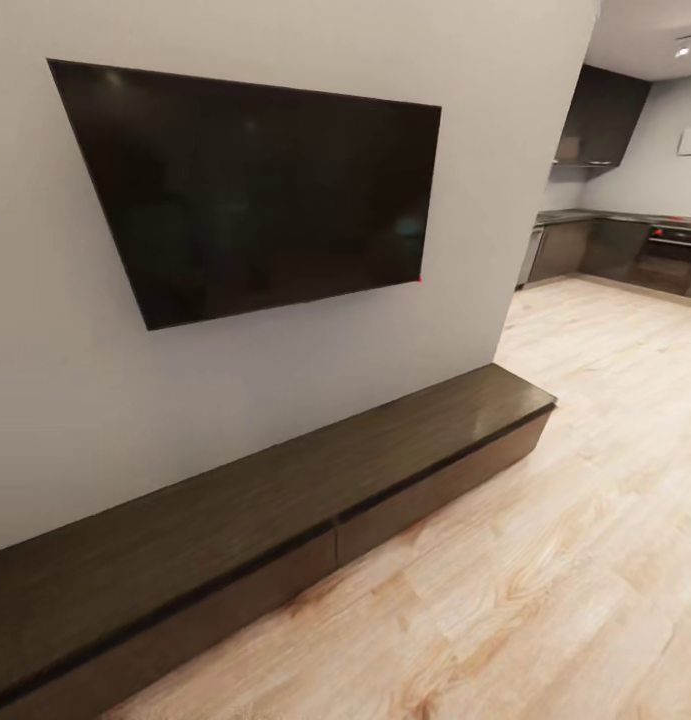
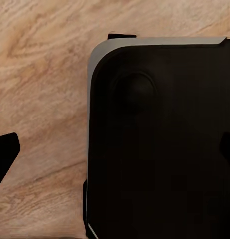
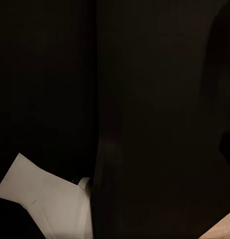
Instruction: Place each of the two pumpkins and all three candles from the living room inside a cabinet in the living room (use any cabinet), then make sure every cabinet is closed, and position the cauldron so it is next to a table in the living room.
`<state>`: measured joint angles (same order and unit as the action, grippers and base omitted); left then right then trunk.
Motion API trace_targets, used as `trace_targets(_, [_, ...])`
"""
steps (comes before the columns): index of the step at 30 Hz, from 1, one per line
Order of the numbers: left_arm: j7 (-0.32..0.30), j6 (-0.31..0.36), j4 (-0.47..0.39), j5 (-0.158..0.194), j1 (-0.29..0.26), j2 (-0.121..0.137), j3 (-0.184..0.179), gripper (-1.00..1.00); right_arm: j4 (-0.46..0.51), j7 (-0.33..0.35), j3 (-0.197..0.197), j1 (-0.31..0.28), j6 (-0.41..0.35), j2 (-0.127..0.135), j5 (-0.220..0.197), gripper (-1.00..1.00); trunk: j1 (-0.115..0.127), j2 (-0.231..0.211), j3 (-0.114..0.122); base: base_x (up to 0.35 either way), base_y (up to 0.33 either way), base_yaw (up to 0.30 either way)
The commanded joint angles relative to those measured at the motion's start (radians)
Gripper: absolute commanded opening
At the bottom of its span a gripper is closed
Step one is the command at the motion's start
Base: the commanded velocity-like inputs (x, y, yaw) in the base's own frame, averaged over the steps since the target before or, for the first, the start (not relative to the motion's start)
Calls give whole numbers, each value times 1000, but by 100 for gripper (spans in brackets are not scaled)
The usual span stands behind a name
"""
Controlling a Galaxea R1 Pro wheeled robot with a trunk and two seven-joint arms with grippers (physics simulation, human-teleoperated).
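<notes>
Cabinet's left end cut off

The head camera looks down obliquely at the cabinet point(image 1: 285, 520) along the wall; both wrist cameras face the floor point(image 2: 40, 89) closely.

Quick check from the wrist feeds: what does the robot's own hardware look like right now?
In the left wrist view, two matte black fingertips poke in at opposite edges, over a black rounded-corner body panel with a pale grey rim. The right wrist view is mostly dark black casing with a white angular panel. No cables or markings visible.
</notes>
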<state>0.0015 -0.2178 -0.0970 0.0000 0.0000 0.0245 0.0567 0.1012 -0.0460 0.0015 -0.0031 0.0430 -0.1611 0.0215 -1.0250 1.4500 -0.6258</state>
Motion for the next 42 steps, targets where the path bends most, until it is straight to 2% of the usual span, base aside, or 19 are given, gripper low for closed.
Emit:
trace_targets(1, [0, 0, 0, 0, 0, 0, 0, 100, 0, 0, 0, 0, 0, 0, 0, 100, 0, 0, 0, -5, 0, 299])
trace_targets(42, [0, 0, 0, 2, 0, 0, 0, 100, 0, 0, 0, 0, 0, 0, 0, 100, 0, 0, 0, -13, 0, 299])
